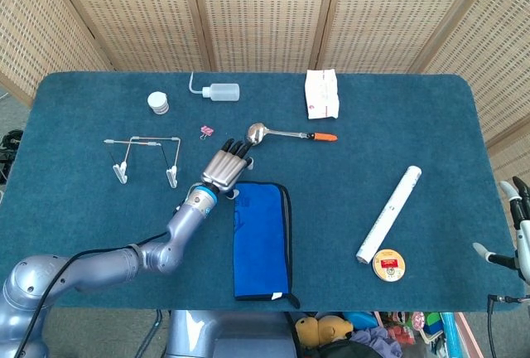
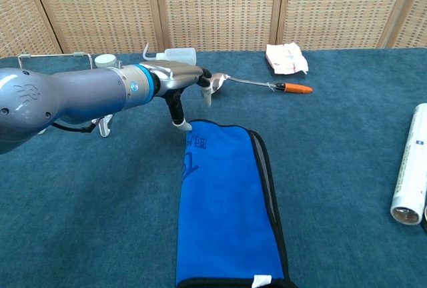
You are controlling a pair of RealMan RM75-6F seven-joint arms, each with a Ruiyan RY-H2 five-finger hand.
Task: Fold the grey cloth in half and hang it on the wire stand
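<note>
The cloth (image 1: pixel 262 239) lies flat near the front edge of the counter (image 1: pixel 83 234), already doubled into a long narrow strip with its blue face up and a grey layer and dark trim showing along its right side, so the fold looks done and the hang is what remains. The left hand (image 1: pixel 224 171) sits just off the cloth's far left corner, fingers (image 1: pixel 238 150) stretched forward and together, thumb pointing down at the counter beside the corner; it holds nothing. That placement reads as a hand lined up to take the strip by its far end, the end nearest the stand (image 1: pixel 146 159), which is on the left half of the counter, a short way left of the hand and apart from the cloth. Lifting from that corner would probably let the strip drape over the top wire. The right hand (image 1: pixel 515 229) waits off the counter's right edge, fingers apart and empty, likely parked clear of the work. A spoon (image 1: pixel 286 134) lies just beyond the left fingers and could be nudged
</note>
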